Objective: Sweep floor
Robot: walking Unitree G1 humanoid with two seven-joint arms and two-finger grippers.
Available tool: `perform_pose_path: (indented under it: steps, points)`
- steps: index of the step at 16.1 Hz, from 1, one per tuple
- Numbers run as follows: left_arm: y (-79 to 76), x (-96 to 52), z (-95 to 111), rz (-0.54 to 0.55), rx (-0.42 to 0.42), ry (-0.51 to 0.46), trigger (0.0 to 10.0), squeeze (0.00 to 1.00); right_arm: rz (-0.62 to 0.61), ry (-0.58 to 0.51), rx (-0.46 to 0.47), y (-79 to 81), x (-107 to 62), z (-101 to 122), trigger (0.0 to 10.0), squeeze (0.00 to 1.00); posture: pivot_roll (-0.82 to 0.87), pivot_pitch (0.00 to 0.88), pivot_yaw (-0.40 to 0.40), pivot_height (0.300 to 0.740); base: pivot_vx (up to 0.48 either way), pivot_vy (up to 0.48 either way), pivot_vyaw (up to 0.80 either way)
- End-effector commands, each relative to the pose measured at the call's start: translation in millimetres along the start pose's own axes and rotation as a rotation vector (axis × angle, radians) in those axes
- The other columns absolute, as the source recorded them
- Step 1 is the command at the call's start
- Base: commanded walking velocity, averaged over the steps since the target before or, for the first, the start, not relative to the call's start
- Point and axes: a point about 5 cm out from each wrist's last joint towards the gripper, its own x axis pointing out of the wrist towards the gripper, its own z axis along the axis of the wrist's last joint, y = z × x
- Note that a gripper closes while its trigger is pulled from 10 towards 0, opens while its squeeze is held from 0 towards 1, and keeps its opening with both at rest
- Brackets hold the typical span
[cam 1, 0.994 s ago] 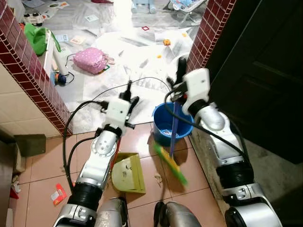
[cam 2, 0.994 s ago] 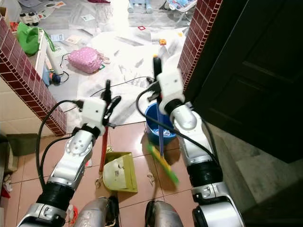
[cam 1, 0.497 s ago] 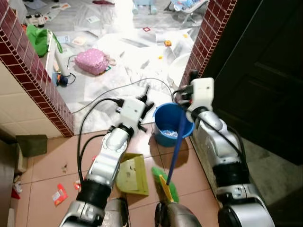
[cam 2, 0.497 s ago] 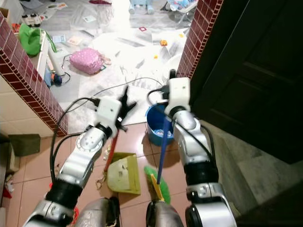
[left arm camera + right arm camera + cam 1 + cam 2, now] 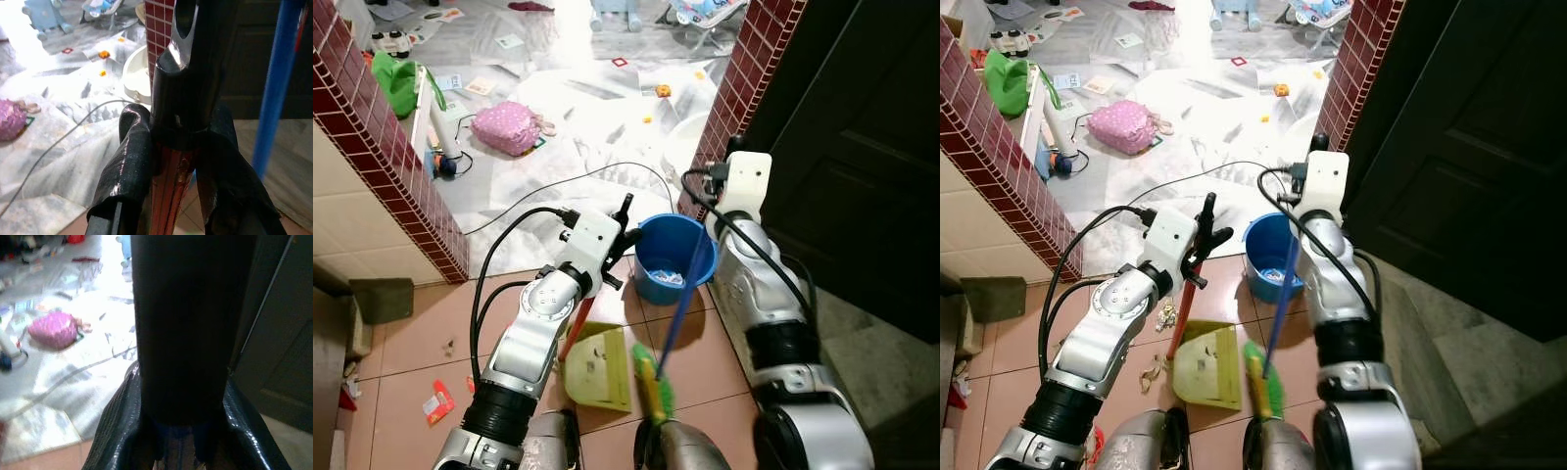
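Where tiles point(image 5: 411, 333) end, littered sheeting point(image 5: 587, 108)

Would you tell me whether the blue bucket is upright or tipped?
Upright: the blue bucket stands on the floor tiles, open mouth up.

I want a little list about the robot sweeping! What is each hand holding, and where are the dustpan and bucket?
left gripper: shut on the dustpan handle, which is red
right gripper: shut on the broom handle, which is blue
broom head: green, on the tiles beside the dustpan
dustpan: yellow-green, flat on the floor
bucket: blue, behind the dustpan, by the brick pillar
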Motion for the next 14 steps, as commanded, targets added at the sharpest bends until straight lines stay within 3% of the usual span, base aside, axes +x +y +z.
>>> perform_pose_path:
  steps: [1, 2, 7, 9, 11, 14]
  points:
    - [-15.5, -1.3, -32, -0.069, -0.106, 0.155, 10.0, 0.0, 0.011, -0.084, 0.126, 6.9, 4.3, 21, 10.0, 0.0, -0.02, 0.129, -0.069, 0.74, 0.0, 0.0, 0.0]
    - [-14.8, 1.3, -31, -0.052, -0.112, 0.154, 10.0, 0.0, 0.04, -0.134, 0.203, 15.6, 8.7, 37, 10.0, 0.0, -0.02, 0.128, -0.07, 0.74, 0.0, 0.0, 0.0]
    - [-11.4, 2.0, -30, -0.005, -0.139, 0.153, 10.0, 0.0, 0.125, -0.208, 0.266, 20.8, 10.4, 61, 10.0, 0.0, -0.02, 0.13, -0.077, 0.74, 0.0, 0.0, 0.0]
    - [-6.8, 2.1, -31, 0.04, -0.154, 0.151, 10.0, 0.0, 0.202, -0.294, 0.185, 22.2, 9.7, 75, 10.0, 0.0, -0.03, 0.132, -0.076, 0.74, 0.0, 0.0, 0.0]
    - [2.5, 1.6, -27, 0.106, -0.159, 0.108, 10.0, 0.0, 0.271, -0.401, 0.023, 18.1, 4.4, 88, 10.0, 0.0, -0.03, 0.134, -0.072, 0.74, 0.0, 0.0, 0.0]
    - [21.5, -4.8, -21, 0.204, -0.145, 0.057, 10.0, 0.0, 0.273, -0.428, -0.088, -5.6, -3.6, 80, 10.0, 0.0, -0.03, 0.134, -0.071, 0.74, 0.0, 0.0, 0.0]
